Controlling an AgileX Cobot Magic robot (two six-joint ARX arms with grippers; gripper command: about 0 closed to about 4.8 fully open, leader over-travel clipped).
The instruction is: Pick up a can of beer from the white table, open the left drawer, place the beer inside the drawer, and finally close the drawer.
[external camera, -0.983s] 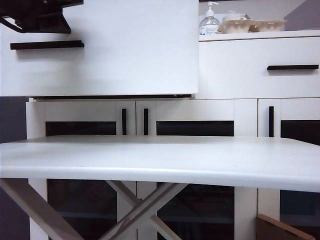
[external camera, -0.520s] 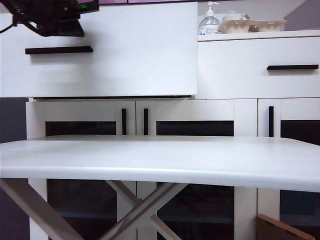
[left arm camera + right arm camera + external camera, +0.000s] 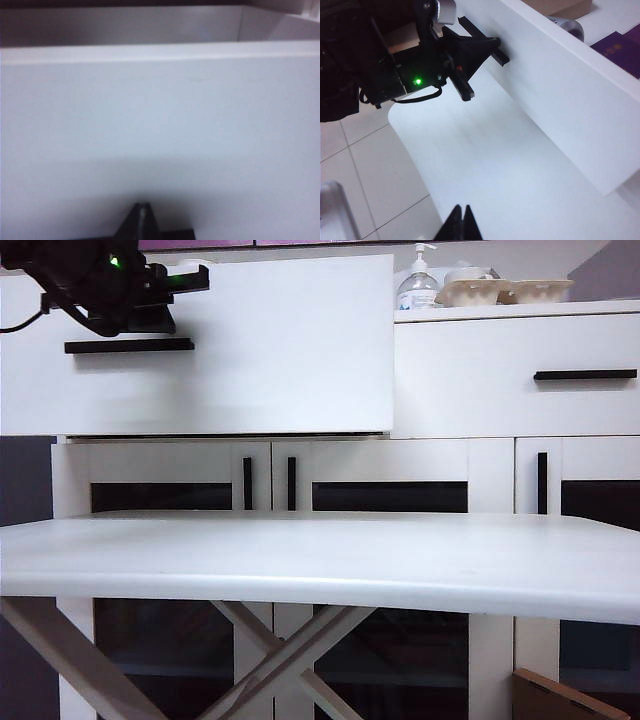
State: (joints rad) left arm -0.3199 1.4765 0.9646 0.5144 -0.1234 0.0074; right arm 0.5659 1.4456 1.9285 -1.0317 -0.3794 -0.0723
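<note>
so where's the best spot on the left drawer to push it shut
Push the flat white front of the left drawer, square from the table side, about level with its black bar handle; that broad panel gives the shut left claw, already beside the handle, a stable face.

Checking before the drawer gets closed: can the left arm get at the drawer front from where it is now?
Probably yes. The left tool, shut, is right at the drawer front beside the handle, and nothing shows between them.

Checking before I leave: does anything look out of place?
Only the left drawer: it stands pulled out, not flush with the right drawer. The left hand, shut, is at its front by the handle; the right hand, shut, hovers above the white table.
</note>
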